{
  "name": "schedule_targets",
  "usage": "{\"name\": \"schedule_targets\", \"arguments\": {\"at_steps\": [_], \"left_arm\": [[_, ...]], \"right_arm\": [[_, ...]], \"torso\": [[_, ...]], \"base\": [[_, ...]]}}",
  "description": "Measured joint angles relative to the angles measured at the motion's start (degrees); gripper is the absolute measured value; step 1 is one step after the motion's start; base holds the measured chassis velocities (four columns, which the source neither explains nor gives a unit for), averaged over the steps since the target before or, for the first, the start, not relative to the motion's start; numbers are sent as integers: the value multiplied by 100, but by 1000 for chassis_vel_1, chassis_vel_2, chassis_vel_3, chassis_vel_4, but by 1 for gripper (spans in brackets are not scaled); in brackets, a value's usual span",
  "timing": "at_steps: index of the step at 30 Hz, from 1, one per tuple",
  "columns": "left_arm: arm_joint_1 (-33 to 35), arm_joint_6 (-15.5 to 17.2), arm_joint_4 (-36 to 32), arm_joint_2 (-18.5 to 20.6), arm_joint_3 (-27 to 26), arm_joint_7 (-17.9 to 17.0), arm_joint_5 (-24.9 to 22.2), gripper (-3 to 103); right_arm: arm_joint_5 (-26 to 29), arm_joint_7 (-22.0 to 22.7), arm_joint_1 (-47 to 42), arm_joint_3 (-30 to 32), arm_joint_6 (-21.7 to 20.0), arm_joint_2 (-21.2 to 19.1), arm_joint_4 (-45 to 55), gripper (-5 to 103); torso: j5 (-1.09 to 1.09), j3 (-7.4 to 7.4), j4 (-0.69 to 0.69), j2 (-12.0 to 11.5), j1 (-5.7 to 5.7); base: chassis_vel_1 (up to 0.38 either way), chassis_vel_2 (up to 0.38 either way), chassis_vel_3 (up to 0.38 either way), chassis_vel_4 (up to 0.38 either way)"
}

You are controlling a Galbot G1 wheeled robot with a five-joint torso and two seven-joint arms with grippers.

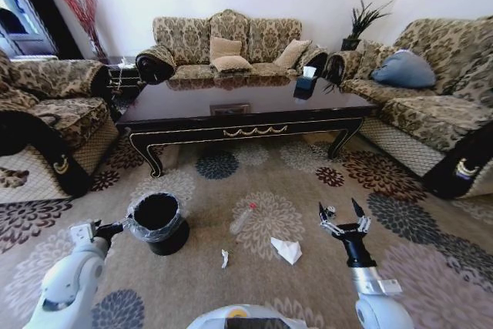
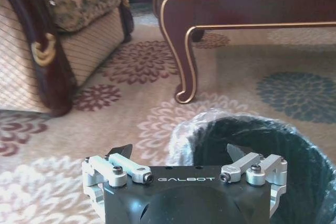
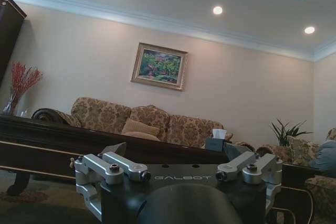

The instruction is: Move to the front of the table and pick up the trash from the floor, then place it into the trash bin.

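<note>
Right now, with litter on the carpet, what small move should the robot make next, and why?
Probably move the left hand, by the trash bin. That hand hangs open and empty beside it, and the litter still lies on the carpet.

White rounded arm shells, black wrist housings marked GALBOT, silver screwed finger links, dark pointed fingertips

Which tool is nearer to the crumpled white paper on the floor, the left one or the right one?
The right. The right tool hangs open beside the crumpled white paper, to its right. The left tool is open at the trash bin, well to the paper's left.
</note>
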Motion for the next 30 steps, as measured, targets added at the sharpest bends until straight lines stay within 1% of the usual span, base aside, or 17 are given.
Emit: {"name": "schedule_targets", "arguments": {"at_steps": [5,11,14,17,18,23,30], "left_arm": [[-202,-95,392,-15,135,65,-191,100],[-260,-149,752,-213,171,52,-270,100],[-292,-213,943,-318,195,111,-337,100],[-328,-233,1036,-354,210,111,-372,100],[-390,-272,1164,-378,221,106,-396,100],[-583,-391,1479,-361,232,129,-474,100],[-745,-460,1773,-350,268,207,-565,100]], "right_arm": [[-18,2,4,-37,0,14,-14,100],[-22,4,65,-97,1,-53,-90,100],[-23,4,76,-125,9,-80,-114,100],[-26,2,75,-132,14,-82,-114,100],[-28,1,69,-133,19,-82,-114,100],[-42,-1,48,-131,27,-83,-111,100],[-95,-1,30,-145,31,-64,-112,100]], "torso": [[1,-1,0,0,-1],[0,0,3,0,-1],[0,-1,1,0,0],[0,-1,1,0,-1],[0,-1,1,0,-1],[0,-1,0,0,0],[0,-1,0,0,-1]], "base": [[0,0,0,0],[0,0,0,0],[0,0,0,0],[0,0,0,0],[0,0,0,0],[0,0,0,0],[0,0,0,0]]}}
